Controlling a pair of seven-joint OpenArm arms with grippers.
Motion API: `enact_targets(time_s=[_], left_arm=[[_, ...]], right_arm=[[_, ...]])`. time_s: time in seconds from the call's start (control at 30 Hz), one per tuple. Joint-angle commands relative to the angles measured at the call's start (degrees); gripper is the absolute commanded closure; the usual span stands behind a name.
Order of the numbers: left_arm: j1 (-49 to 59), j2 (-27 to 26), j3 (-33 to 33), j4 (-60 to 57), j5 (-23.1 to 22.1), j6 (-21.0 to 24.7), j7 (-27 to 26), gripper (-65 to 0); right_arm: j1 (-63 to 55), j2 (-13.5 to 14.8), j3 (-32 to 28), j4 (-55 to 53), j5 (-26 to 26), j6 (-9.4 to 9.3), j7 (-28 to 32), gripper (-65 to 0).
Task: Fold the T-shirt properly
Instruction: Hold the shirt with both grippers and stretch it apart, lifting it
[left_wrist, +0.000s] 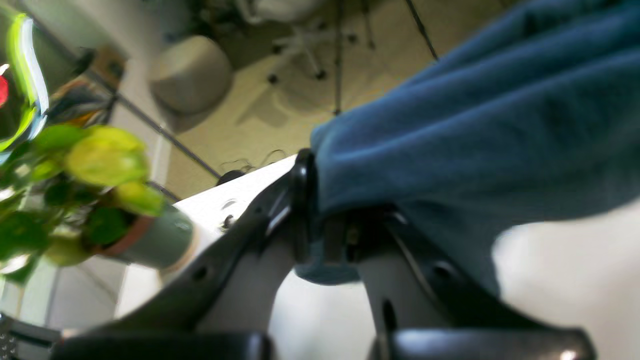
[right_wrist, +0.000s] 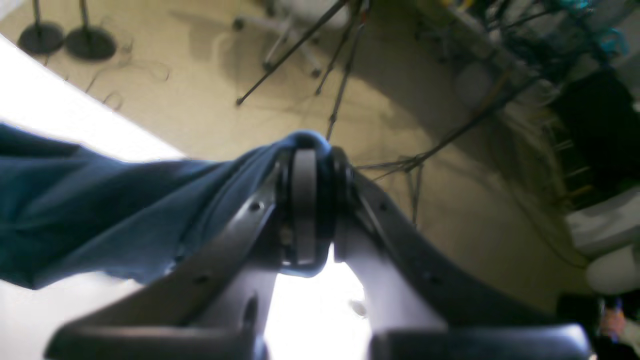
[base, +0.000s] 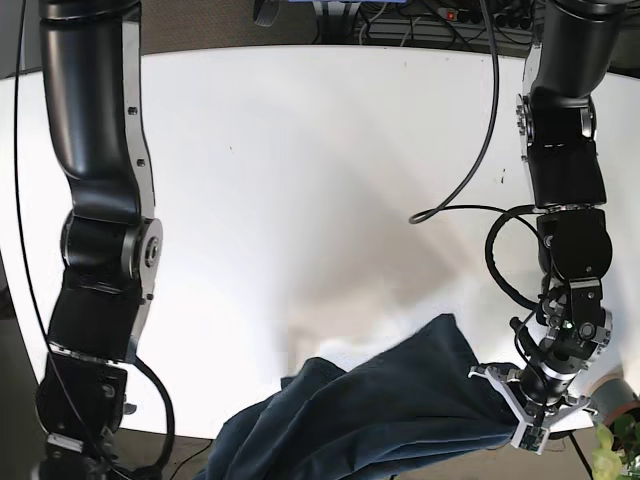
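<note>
The blue shirt (base: 370, 410) hangs bunched at the bench's (base: 300, 150) six-o'clock edge in the base view — lifted, sagging between the two arms. The left pincer (base: 527, 405), at about four o'clock in that view, is clamped on one end of the cloth; its wrist view shows the fabric (left_wrist: 475, 130) pinched between dark fingers (left_wrist: 302, 200). The right pincer (right_wrist: 305, 200) is likewise closed on the shirt (right_wrist: 100, 210) — a fold wraps over its tips. A potted plant (left_wrist: 95, 195) stands just past the bench corner, at nine o'clock in the left wrist view.
</note>
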Motion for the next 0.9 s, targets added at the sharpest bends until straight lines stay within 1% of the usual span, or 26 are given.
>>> enact_targets(time_s=[0.0,0.1,0.2,0.27,0.37,0.4,0.47,0.73,0.87], left_arm=[[0.3,-0.5,-0.3,1.8,-0.1,-0.6,-1.1,-0.4],[4.6,-1.6,-0.4,4.2,0.0,-1.6,-1.1,-0.4],[8.6,-2.1,-0.4,5.9,-0.1,-2.4,-1.1,-0.4],[11.0,-2.2,-0.4,6.2,-0.1,-2.4,-1.1,-0.4],[14.7,-2.4,-0.5,7.1,-0.1,-2.4,-1.1,-0.4],[16.1,-3.1,-1.1,8.1,-0.1,-2.4,-1.1,-0.4],[19.4,-3.5,-2.5,9.9,-0.1,-2.4,-1.1,-0.4],[28.1,-3.8,-3.5,13.8,0.0,-2.4,-1.1,-0.4],[32.7,-3.8,-4.4,15.8,0.0,-2.4,-1.0,-0.4]], right_arm=[[-0.8,1.3,0.2,5.0,2.4,-0.37,-0.7,0.0],[-6.6,2.3,0.2,11.2,4.7,-0.55,-4.2,0.0],[-13.7,2.9,0.5,17.8,7.3,-0.63,-6.3,0.0],[-18.5,3.1,2.6,22.1,8.5,-0.72,-6.9,0.0],[-25.5,2.0,5.7,26.9,9.0,-0.72,-7.0,0.0],[-28.1,1.5,6.9,28.5,9.1,-0.37,-7.0,0.0],[-32.8,0.8,8.7,31.8,9.1,-0.37,-7.0,0.0],[-47.3,-2.4,12.4,42.0,9.1,-0.28,-7.0,0.0],[-54.7,-4.8,14.0,47.2,9.2,-0.28,-7.0,0.0]])
